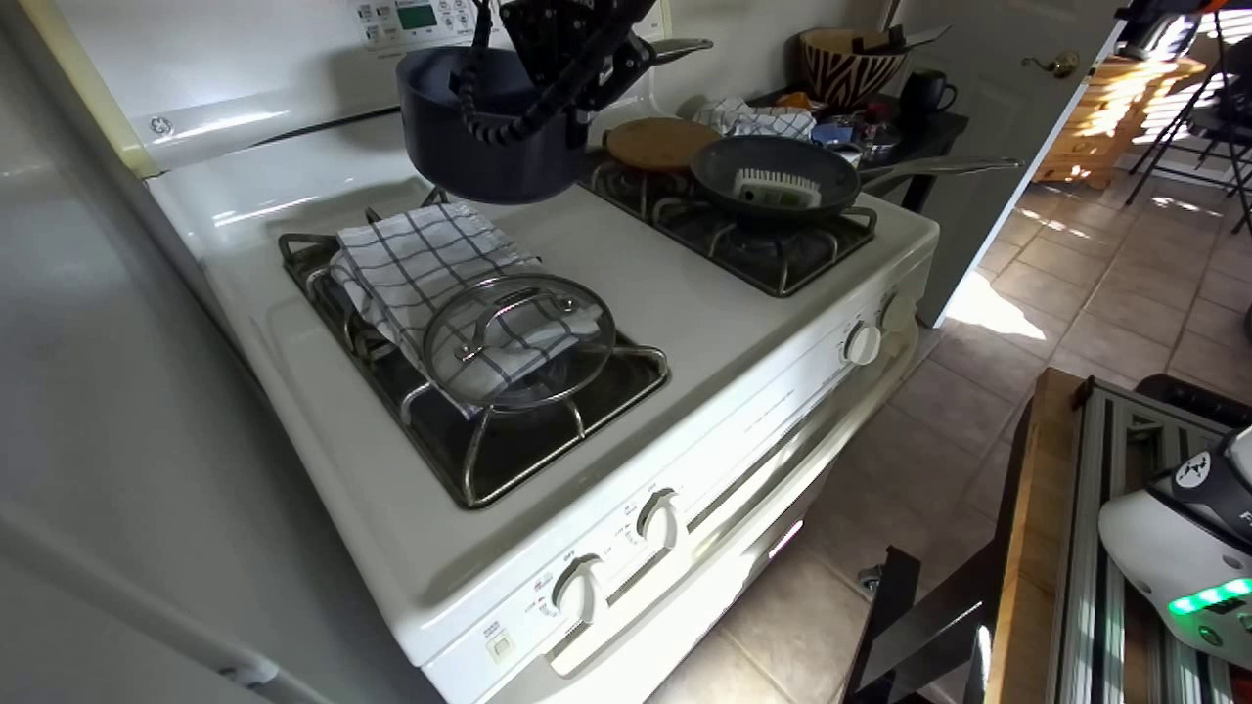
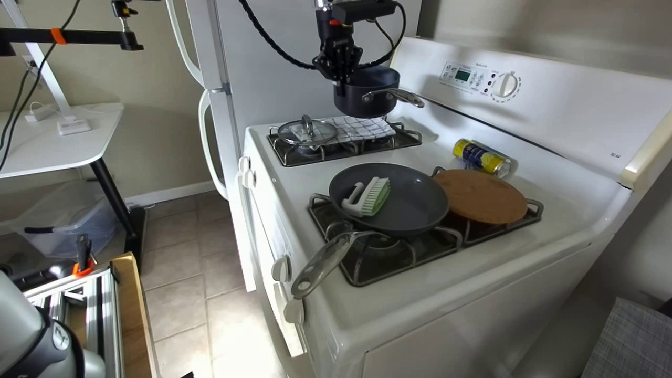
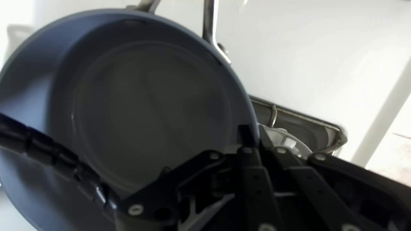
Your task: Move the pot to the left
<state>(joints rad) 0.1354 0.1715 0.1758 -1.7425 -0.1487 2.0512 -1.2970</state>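
Observation:
The pot is deep, round and dark blue with a long metal handle. It shows in both exterior views and fills much of the wrist view. It hangs in the air, roughly upright, over the back part of the stove near the burner grate that bears the towel. My gripper is shut on the pot's rim, with a finger on each side of the wall. In an exterior view the gripper is at the pot's near side. The pot's inside looks bare in the wrist view.
A checked towel and a glass lid lie on the grate below the pot. A frying pan with a brush, a round wooden board and a yellow can are on the stove. The control panel stands behind.

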